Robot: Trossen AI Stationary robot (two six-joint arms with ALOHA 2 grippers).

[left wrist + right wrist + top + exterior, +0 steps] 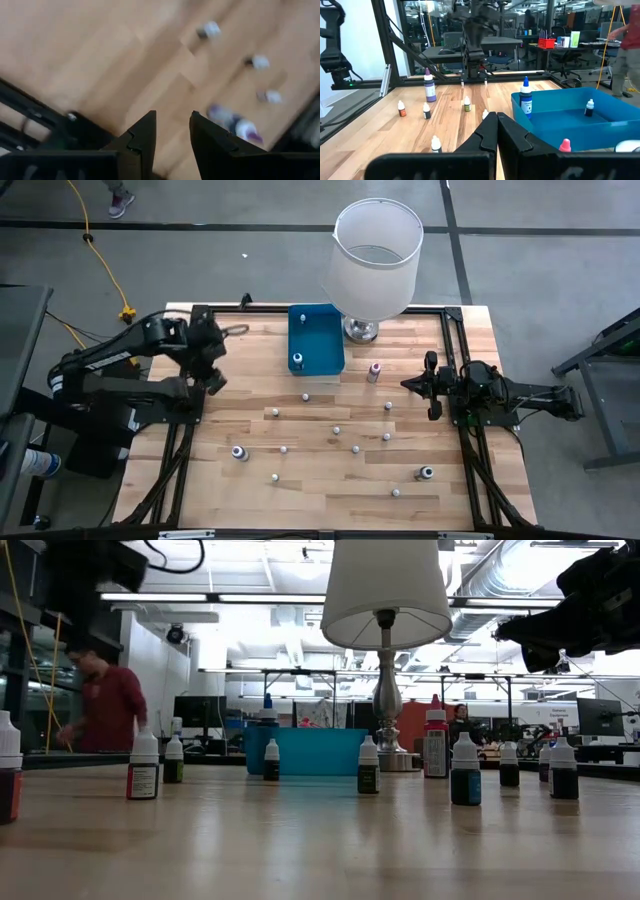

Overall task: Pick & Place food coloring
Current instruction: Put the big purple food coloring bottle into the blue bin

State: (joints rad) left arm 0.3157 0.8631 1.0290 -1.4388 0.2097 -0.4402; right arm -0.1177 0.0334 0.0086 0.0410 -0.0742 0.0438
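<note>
Both claws are up off the tabletop and carrying nothing. My left claw [212,358] hangs over the left part of the wood, its fingers narrowly parted with bare planks showing through the gap. My right claw [432,385] sits at the right edge, fingers pressed together.

I judge the picking is only begun. A blue tray [328,358] stands at the back middle, beside the metal foot of a big white lamp [376,255], and holds two or three of the food coloring bottles [336,430]; the rest are scattered upright across the middle and front of the tabletop [250,490], well apart from one another.

Next I would have to choose one bottle, widen a claw, come straight down over its cap and close around the body. The left claw's camera shows a purple-bodied bottle [236,123] lying closest to its fingers (a fair first candidate, I think).

The bottles are smooth plastic cylinders with tapering caps, most small with white caps, a few larger with blue, red or purple ones, some clear with dark, red or green liquid, some with paper labels. They look light and tippy. The tabletop is pale planked wood, matte with a faint sheen; the tray is glossy plastic with a low rim.
</note>
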